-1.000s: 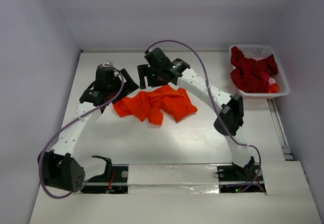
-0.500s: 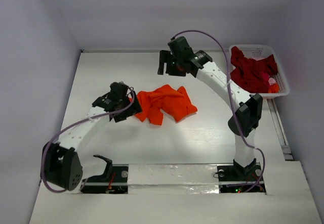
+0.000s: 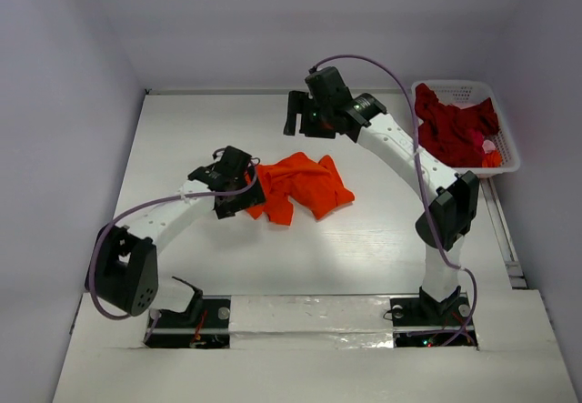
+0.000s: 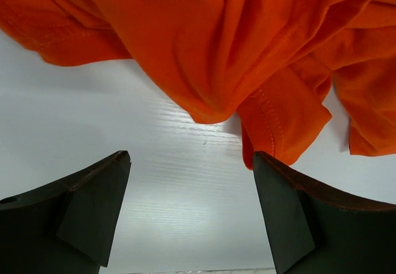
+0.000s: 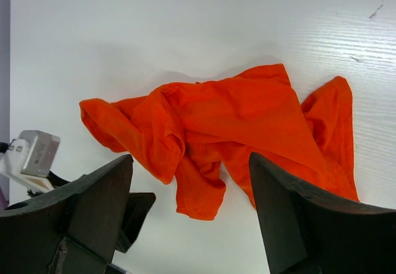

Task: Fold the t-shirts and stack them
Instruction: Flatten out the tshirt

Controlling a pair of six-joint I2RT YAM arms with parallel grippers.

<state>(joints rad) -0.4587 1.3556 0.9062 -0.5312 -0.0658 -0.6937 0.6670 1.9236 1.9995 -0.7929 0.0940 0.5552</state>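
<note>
A crumpled bright orange t-shirt lies in a heap on the white table. My left gripper sits low at the shirt's left edge, open, with only bare table between its fingers and a hem of cloth just ahead of the right one. My right gripper hangs open high above the table behind the shirt, holding nothing. A dark crimson t-shirt lies bunched in the basket at the back right.
The white latticed basket stands at the table's back right edge, with small pink and orange items beside the red cloth. The table's raised rim runs along the right side. The left arm's white link shows in the right wrist view.
My left gripper has swung right and nearer, down to the shirt's left edge. My right gripper moved back and right.
</note>
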